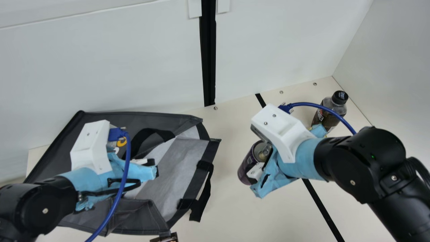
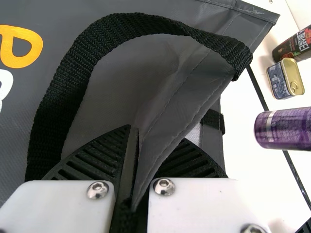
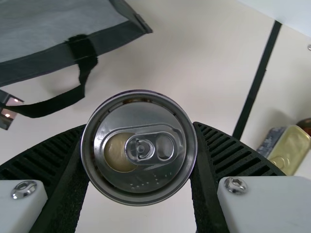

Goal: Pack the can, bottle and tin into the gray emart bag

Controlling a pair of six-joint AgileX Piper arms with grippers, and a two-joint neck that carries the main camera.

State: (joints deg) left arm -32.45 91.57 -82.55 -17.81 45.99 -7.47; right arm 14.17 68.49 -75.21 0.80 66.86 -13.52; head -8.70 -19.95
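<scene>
The gray bag [image 1: 134, 218] lies at the left of the main view, its mouth spread toward the right. My left gripper [image 1: 149, 164] is at its upper side; in the left wrist view my left gripper [image 2: 133, 170] is shut on the bag's edge [image 2: 170, 116]. My right gripper [image 1: 263, 164] holds the purple can [image 1: 247, 166] right of the bag; in the right wrist view the can's lid [image 3: 141, 145] sits between both fingers of my right gripper [image 3: 139, 160]. The bottle [image 1: 329, 112] stands at the back right. The tin [image 2: 285, 78] is beside the bottle [image 2: 296, 46].
A black strip [image 1: 322, 205] runs across the table right of the can. One black bag handle [image 1: 201, 201] hangs out over the table on the right side. A small dark printed object [image 1: 166, 238] lies at the bag's front edge. White walls [image 1: 285, 43] bound the back and right.
</scene>
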